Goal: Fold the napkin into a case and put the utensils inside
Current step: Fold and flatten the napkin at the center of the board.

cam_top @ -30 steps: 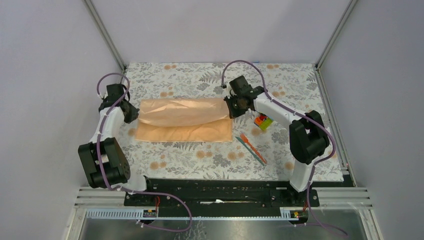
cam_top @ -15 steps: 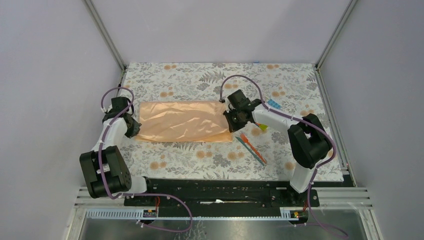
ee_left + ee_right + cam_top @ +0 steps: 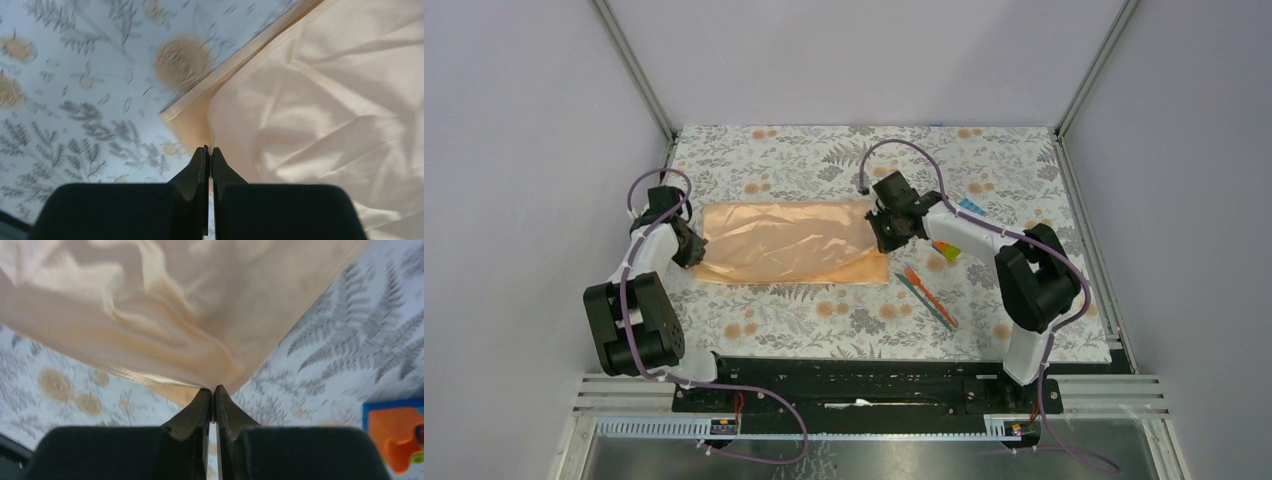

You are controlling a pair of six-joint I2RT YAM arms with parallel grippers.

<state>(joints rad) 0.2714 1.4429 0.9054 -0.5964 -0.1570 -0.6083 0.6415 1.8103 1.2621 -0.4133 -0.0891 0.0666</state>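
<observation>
Napkin point(image 3: 789, 243) lies on mat point(image 3: 824, 160), its upper layer held up between the arms. Left gripper point(image 3: 207, 148) clenched on its left corner, right gripper point(image 3: 214, 388) pinching right corner. Utensils point(image 3: 927, 297) near right end.

Peach satin cloth napkin point(image 3: 789, 243), shiny and softly creased, matt printed floral mat point(image 3: 824, 160), smooth plastic utensils point(image 3: 927, 297), smooth plastic toy block point(image 3: 395, 432), matt black left claw point(image 3: 208, 150) and right claw point(image 3: 212, 390)
</observation>
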